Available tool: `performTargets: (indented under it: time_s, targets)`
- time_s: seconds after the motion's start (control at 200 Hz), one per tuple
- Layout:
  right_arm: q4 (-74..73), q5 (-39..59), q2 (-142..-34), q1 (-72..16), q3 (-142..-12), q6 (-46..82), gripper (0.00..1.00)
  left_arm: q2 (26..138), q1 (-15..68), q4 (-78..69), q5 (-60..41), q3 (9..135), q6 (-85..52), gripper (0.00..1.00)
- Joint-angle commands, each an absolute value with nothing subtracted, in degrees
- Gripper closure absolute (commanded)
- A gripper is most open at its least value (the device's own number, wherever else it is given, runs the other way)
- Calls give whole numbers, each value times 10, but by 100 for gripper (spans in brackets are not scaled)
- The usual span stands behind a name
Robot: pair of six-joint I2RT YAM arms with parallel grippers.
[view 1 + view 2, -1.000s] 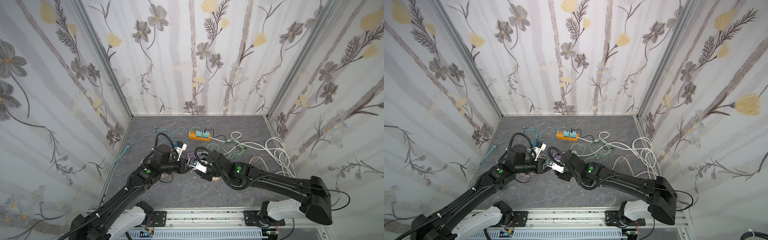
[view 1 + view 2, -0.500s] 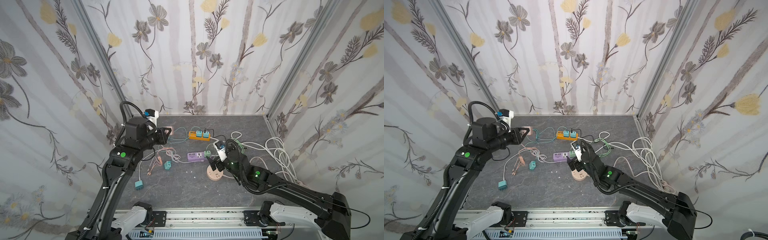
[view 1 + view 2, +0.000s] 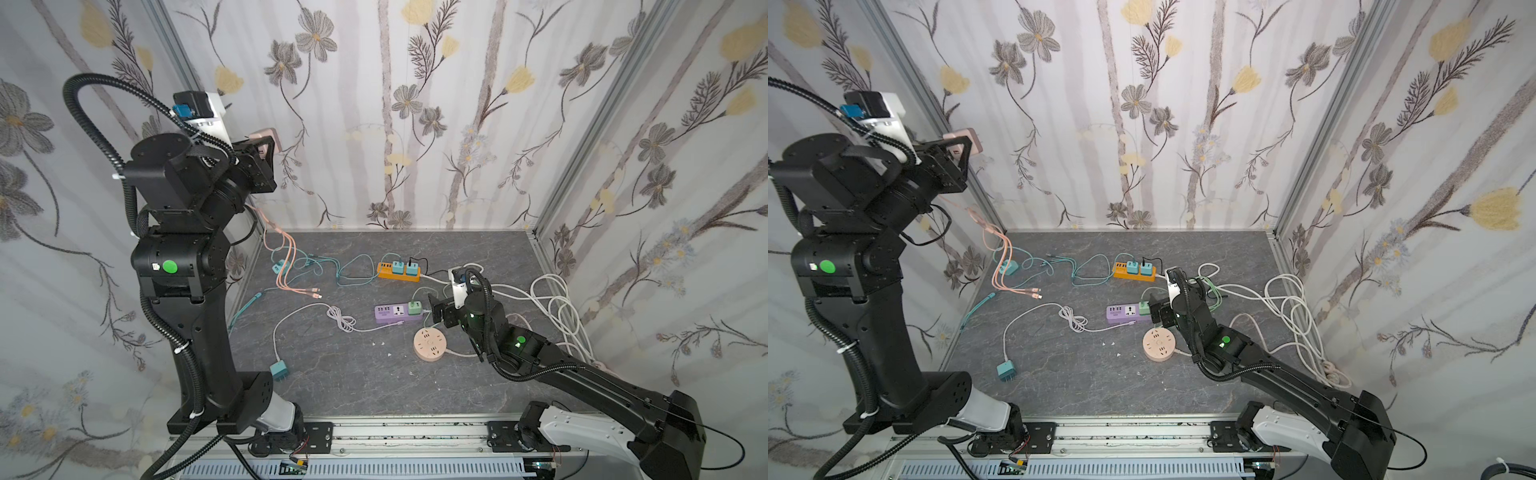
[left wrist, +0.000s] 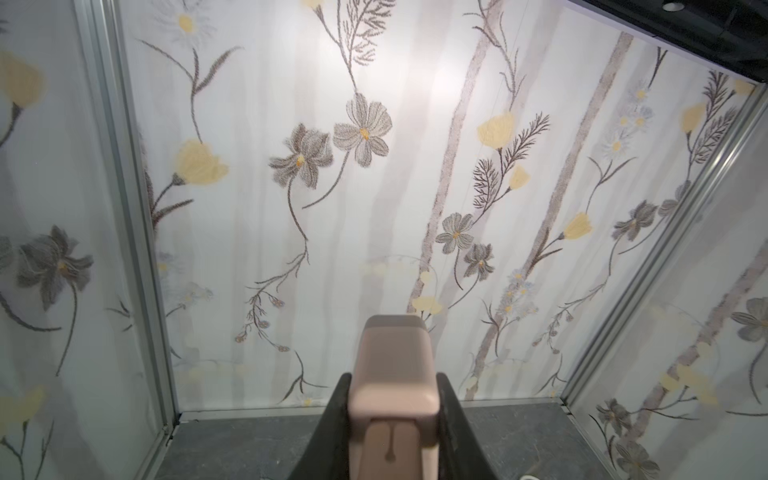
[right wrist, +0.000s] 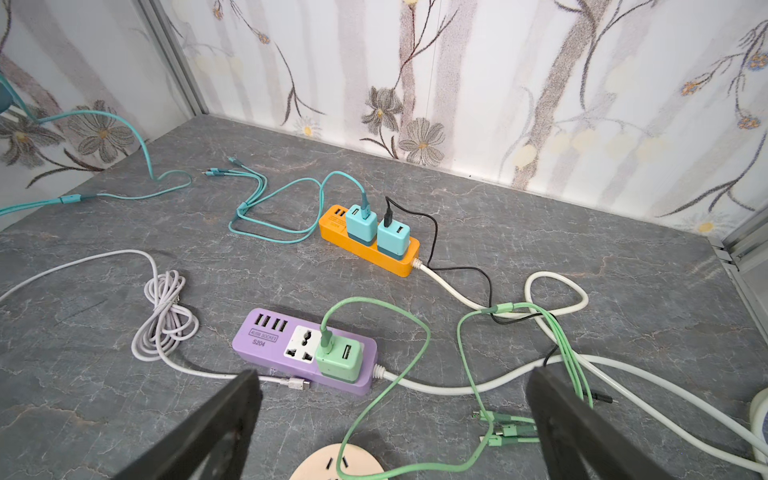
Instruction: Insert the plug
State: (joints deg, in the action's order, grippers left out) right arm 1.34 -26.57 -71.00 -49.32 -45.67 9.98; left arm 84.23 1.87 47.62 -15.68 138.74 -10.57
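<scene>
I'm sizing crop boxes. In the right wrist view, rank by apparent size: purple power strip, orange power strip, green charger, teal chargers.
1. purple power strip, nearer the camera
2. orange power strip
3. green charger, nearer too
4. teal charger with teal cable and teal charger with black cable: alike, unranked

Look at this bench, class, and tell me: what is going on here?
The left gripper is shut on a pink charger plug, held high near the back left corner, with pink cables trailing down to the table. The right gripper hangs open and empty, well above the table, to the right of the purple power strip. That strip has a green charger plugged in and its universal socket free. The orange strip carries two teal chargers.
</scene>
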Motion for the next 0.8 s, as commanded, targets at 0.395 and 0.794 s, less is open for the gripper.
performTargets:
  time_s: [0.395,0.794]
  targets:
    - [-142,134,-968,-565,-657,24,3,736,18,425,-316,1176,-201,100]
    - [-208,33,-1214,-629,-928,73,5,693,18,393,-326,1063,-222,100]
